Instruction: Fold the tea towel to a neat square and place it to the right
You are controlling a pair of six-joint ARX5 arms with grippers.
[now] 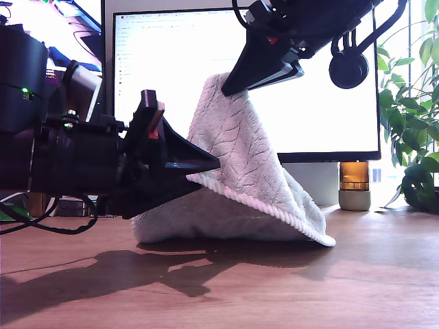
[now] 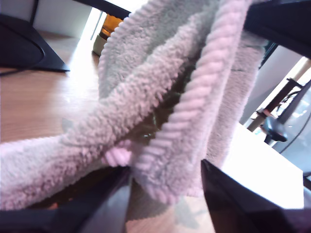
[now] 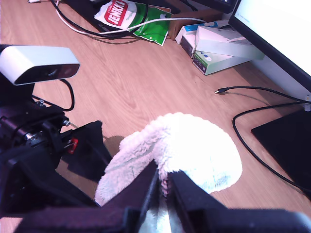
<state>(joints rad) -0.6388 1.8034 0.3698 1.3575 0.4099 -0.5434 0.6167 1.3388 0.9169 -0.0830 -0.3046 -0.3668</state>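
The off-white fluffy tea towel (image 1: 247,157) is held up like a tent, its lower fold resting on the wooden desk (image 1: 274,288). My second gripper (image 1: 230,88) is high in the exterior view and shut on the towel's top corner, pinching the towel (image 3: 194,145) between its fingers (image 3: 164,187). My first gripper (image 1: 209,168) reaches in from the exterior view's left, lower down. It is open around the ribbed corded edge (image 2: 194,121), which runs between its two dark fingers (image 2: 165,189).
A big lit monitor (image 1: 171,68) stands close behind the towel. At the exterior view's right are an amber lamp (image 1: 354,185) and a leafy plant (image 1: 411,137). Black cables (image 3: 252,121), stacked boxes (image 3: 223,46) and a green bag (image 3: 131,17) lie on the desk.
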